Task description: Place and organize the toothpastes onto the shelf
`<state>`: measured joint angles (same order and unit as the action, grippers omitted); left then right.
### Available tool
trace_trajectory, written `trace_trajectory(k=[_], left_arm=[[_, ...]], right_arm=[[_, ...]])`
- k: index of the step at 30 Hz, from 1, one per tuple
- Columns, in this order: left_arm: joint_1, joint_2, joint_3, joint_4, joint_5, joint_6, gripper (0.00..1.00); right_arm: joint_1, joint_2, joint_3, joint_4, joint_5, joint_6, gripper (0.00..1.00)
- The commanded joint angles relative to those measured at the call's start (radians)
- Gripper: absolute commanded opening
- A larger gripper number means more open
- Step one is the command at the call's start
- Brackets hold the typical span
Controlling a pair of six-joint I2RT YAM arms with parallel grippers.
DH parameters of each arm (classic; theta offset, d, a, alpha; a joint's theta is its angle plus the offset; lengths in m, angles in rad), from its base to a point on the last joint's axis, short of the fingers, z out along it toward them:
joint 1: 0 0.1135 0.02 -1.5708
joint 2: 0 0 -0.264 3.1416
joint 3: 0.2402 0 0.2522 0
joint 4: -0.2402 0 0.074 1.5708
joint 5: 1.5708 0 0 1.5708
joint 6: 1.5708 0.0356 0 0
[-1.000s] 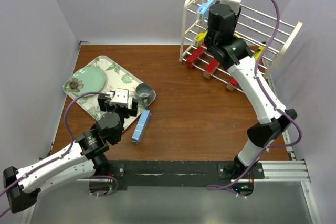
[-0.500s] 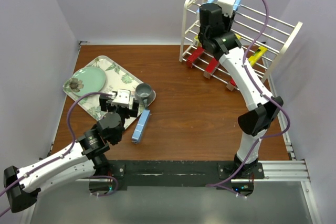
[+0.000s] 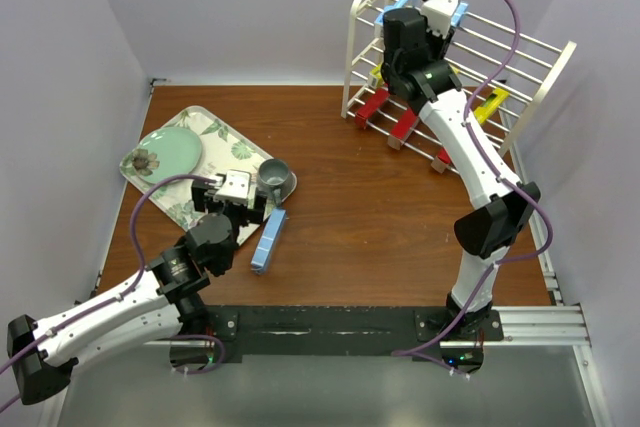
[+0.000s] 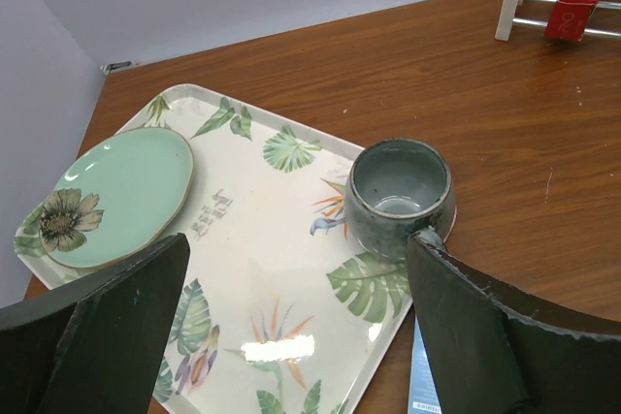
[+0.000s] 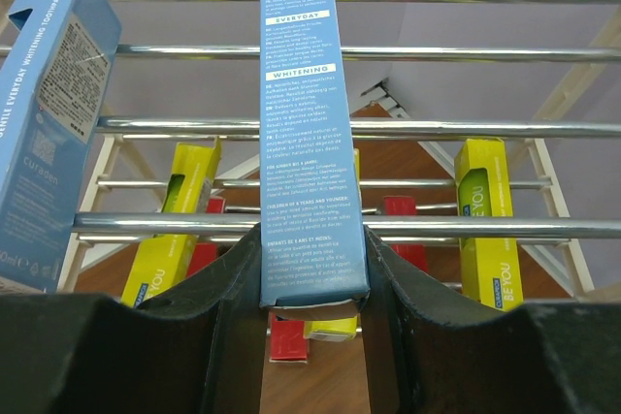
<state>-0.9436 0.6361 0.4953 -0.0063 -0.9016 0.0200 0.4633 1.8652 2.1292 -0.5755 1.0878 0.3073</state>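
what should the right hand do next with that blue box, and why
Probably ease down slightly and open: the right hand holds the blue box across the top rods of the shelf, level with the second blue box lying there.

Shelf (image 3: pixel 556 72) far right of counter (image 3: pixel 370 207). Top tier: left box (image 5: pixel 53 113) and right box (image 5: pixel 310 133) side by side, the latter in right claw (image 5: pixel 312 249). Tray (image 3: pixel 215 137) left; plate (image 3: pixel 170 152) on its left part, mug (image 3: pixel 276 178) at its right edge. Loose box (image 3: pixel 268 239) on counter, just nearer than the mug.

Wooden table (image 3: pixel 370 217), leaf-patterned tray (image 3: pixel 215 142), blue toothpaste box (image 3: pixel 268 239), white shelf (image 3: pixel 552 84)
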Motion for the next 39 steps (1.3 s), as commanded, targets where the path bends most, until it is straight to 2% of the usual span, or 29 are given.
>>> trace_trajectory(k=[1,3,7,11,24,28,32,35,39], left_arm=[[0.003,0.005,0.003,0.049,0.004,0.005,0.99],[0.003,0.008,0.003,0.046,0.004,0.005,0.99],[0.003,0.005,0.002,0.046,0.006,0.005,0.99],[0.003,0.008,0.003,0.045,0.009,0.003,0.99],[0.003,0.014,0.003,0.043,0.012,0.003,0.99],[0.003,0.017,0.005,0.043,0.012,0.000,0.99],[0.003,0.025,0.011,0.013,0.017,-0.014,0.99],[0.003,0.039,0.029,-0.064,0.029,-0.092,0.99],[0.003,0.085,0.097,-0.193,0.058,-0.269,0.99]], right_arm=[[-0.011,-0.008,0.001,0.052,0.055,0.049,0.24],[-0.014,-0.008,-0.002,0.057,0.055,0.056,0.25],[-0.021,-0.003,0.000,0.060,0.040,0.065,0.39],[-0.023,0.006,0.008,0.049,0.021,0.079,0.44],[-0.026,-0.024,-0.009,0.054,-0.058,0.102,0.51],[-0.026,-0.067,-0.038,0.055,-0.063,0.096,0.60],[-0.025,-0.191,-0.123,0.109,-0.112,0.082,0.62],[-0.025,-0.295,-0.204,0.149,-0.195,0.056,0.71],[-0.025,-0.452,-0.378,0.216,-0.337,0.003,0.90]])
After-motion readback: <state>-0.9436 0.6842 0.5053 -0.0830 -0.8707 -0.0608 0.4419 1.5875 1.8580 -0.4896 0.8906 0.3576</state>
